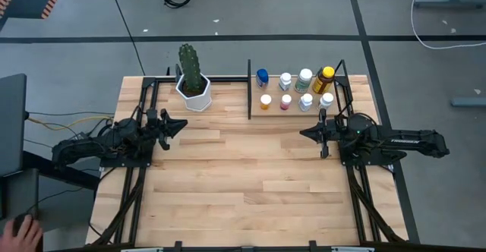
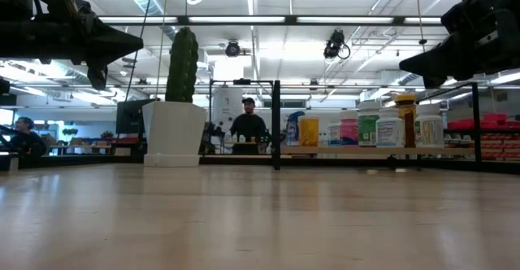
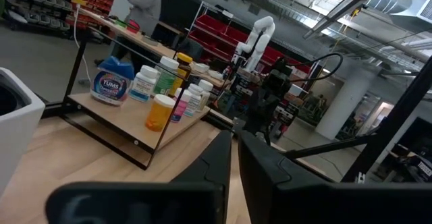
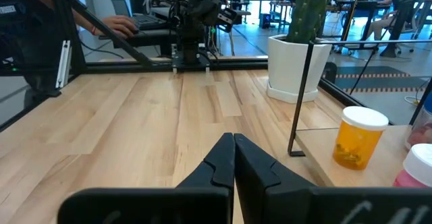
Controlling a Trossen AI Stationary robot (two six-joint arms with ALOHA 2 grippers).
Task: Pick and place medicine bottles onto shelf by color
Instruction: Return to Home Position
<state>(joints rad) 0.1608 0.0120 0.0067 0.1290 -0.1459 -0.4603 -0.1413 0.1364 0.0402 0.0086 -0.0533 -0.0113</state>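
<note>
Homing looks nearly done | left gripper [image 1: 182,124] and right gripper [image 1: 304,133] both clenched, empty, raised mid-table | medicine bottles [image 1: 296,89] on shelf [image 1: 257,106], far right | draw right arm back clear of shelf.

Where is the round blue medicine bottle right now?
In the high view, the blue medicine bottle stands on the light-wood shelf, leftmost in the far row, just beyond the orange white-capped bottle.

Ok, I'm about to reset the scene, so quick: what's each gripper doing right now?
Left gripper: closed, holding nothing, raised at the left of the table.
Right gripper: closed, holding nothing, raised near the shelf.
</note>
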